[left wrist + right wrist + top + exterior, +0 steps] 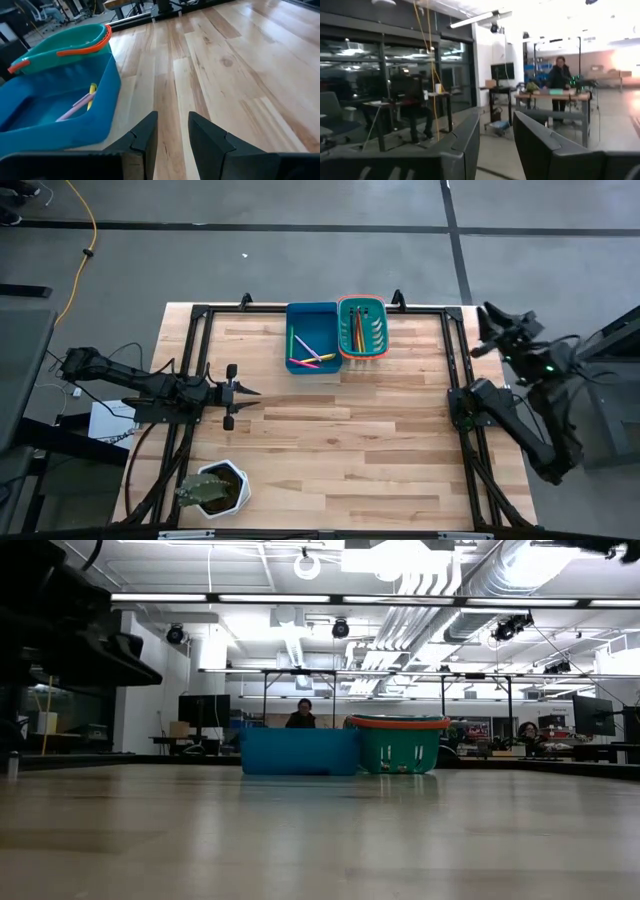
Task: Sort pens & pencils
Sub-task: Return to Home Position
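Observation:
Several pens, pink, yellow and green [312, 352], lie on the floor of a blue bin [311, 338] at the table's far edge; a pink and a yellow one [82, 101] show in the left wrist view. Several orange, green and red sticks [358, 330] lie in the green, orange-rimmed basket [362, 327] beside it. No stick lies on the bare table. My left gripper [250, 391] hovers low over the table's left part, pointing right, open by a narrow gap [172, 116], empty. My right gripper [482, 330] is raised beyond the table's right edge, open [496, 116], empty, facing the room.
A white pot with a green plant [215, 488] stands at the table's near-left corner. The blue bin [300, 751] and the basket [398, 745] stand side by side, touching. Bare wood lies between the arms. A person [559, 75] stands at a desk in the room behind.

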Motion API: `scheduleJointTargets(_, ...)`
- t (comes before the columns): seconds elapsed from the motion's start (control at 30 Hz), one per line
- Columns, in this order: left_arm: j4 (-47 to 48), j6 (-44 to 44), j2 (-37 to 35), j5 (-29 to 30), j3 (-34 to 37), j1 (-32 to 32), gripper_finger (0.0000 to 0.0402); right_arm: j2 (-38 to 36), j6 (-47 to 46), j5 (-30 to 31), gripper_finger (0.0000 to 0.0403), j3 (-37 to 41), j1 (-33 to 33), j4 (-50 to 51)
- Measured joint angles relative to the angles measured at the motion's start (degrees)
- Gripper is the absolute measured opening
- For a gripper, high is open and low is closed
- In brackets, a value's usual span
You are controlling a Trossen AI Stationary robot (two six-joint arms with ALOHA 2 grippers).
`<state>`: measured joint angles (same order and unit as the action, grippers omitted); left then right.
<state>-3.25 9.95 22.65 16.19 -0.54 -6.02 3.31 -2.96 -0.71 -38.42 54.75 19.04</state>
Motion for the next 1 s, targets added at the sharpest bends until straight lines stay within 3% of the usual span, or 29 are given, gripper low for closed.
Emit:
scheduleJointTargets(0.27,0.0,5.3,0.0,0.0,0.0,0.0,0.0097,0.0,-1.8,-2.8,0.011,11.7,-0.1,-12.7)
scheduleJointTargets(0.5,0.0,9.6,0.0,0.1,0.0,0.0,0.0097,0.1,-2.6,-5.5,0.011,16.1,-2.1,-13.8)
scheduleJointTargets(0.8,0.0,9.3,0.0,0.3,0.0,0.0,0.0097,5.3,-2.6,-5.1,0.011,19.7,-13.2,-19.1)
scheduleJointTargets(1.0,0.0,9.3,0.0,0.3,0.0,0.0,0.0097,12.1,-0.9,-0.2,0.011,24.1,-24.9,-25.9)
